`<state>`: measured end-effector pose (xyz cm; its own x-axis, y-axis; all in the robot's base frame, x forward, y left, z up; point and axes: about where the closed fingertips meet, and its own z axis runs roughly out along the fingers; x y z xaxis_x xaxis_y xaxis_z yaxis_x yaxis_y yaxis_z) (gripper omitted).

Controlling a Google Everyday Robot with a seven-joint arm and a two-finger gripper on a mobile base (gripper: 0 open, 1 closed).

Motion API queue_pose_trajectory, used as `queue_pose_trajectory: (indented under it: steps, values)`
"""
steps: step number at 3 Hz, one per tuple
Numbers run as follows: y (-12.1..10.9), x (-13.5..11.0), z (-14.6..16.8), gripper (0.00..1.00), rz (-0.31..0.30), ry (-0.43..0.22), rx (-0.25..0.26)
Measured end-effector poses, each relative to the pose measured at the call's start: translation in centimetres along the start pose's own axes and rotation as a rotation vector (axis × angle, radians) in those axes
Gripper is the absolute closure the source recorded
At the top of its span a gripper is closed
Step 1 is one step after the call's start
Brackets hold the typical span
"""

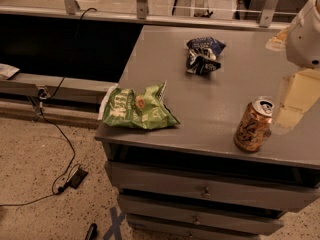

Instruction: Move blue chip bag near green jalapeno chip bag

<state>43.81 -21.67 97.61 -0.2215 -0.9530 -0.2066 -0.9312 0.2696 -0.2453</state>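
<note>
Camera view: blue chip bag [204, 55] at the back; green jalapeno chip bag [137, 109] front-left, well apart; gripper [296, 104] hangs far right, grip state untellable.

An orange soda can [254, 125] stands upright near the front right corner of a grey metal cabinet [220, 91], lower right of the frame, with three drawers [205, 189] stacked beneath the top. At left, a black cable [55, 129] trails down across the speckled floor [30, 154] to a small black device [77, 178]. Blue tape [116, 221] marks the floor at bottom centre. The gripper [295, 104] hangs at the right edge, to the right of the can.
</note>
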Motion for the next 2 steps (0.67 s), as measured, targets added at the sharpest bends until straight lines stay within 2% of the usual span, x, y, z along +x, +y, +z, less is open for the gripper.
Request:
queue_pose_trajectory:
  steps: [1,2]
  values:
    - [-0.4,-0.5,0.0,0.0,0.0,-0.009,0.011]
    - [-4.6,-4.4,1.6,0.0,0.014,-0.073,0.03]
